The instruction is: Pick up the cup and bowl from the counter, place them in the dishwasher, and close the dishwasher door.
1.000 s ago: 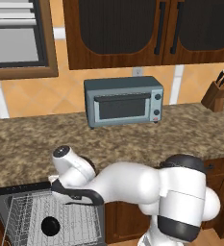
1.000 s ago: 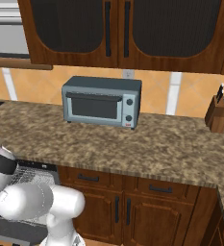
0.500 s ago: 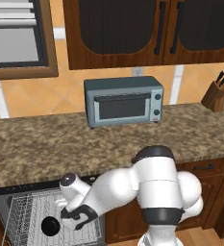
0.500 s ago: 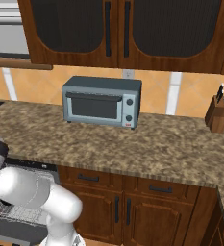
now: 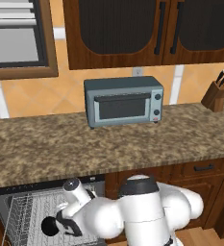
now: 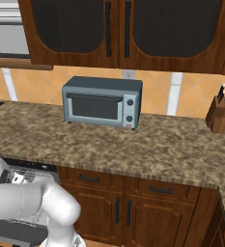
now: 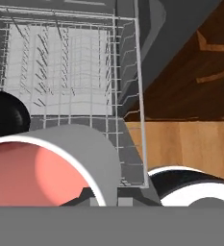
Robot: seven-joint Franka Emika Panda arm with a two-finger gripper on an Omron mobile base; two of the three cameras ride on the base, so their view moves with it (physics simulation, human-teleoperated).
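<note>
Down at the lower left of the left base view, the dishwasher stands open with its white wire rack showing, and the bowl already lies in that rack, a low, round, all-black shape. Just right of it the gripper hangs low over the rack. In the hand view the bowl sits at the left edge on the wires, and right in front of the camera is the cup, light grey outside with a pink-red inside and a thin pale rim, no handle, its mouth turned toward the lens. The fingers are pressed nearly together, and by the cup's closeness to the hand I judge them to be pinching its wall, with the tips themselves showing on either side of it. So the bowl's part looks done and the cup is over the rack but not yet released. Farther right, the counter carries a toaster oven and a knife block, with neither cup nor bowl on it. Left to do: set the cup down and close the dishwasher door
</note>
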